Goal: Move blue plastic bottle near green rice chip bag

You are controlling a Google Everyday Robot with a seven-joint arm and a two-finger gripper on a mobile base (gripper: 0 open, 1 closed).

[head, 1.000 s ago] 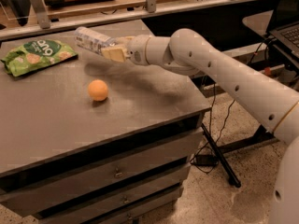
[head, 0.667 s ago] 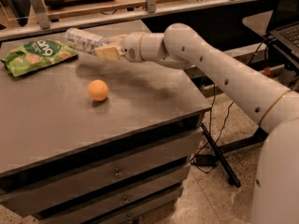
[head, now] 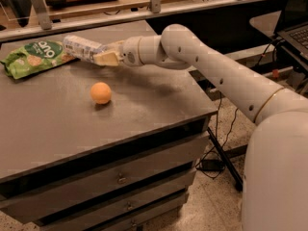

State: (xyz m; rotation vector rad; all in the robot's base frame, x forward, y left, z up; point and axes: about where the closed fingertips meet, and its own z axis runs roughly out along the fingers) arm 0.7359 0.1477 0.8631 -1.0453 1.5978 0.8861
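Observation:
The blue plastic bottle (head: 83, 48) is a small clear bottle with a pale label, held on its side just above the table. My gripper (head: 107, 56) is shut on the bottle's right end, at the end of the white arm that reaches in from the right. The bottle's left end is right beside the right edge of the green rice chip bag (head: 34, 57), which lies flat at the table's far left. I cannot tell whether bottle and bag touch.
An orange ball-like fruit (head: 101, 93) sits on the grey table (head: 72, 129) in front of the gripper. The table has drawers below. A metal rail runs behind the table. A laptop (head: 293, 28) stands at the far right.
My gripper has carried the bottle a little to the left, closer to the green bag. The fruit and the bag have not moved.

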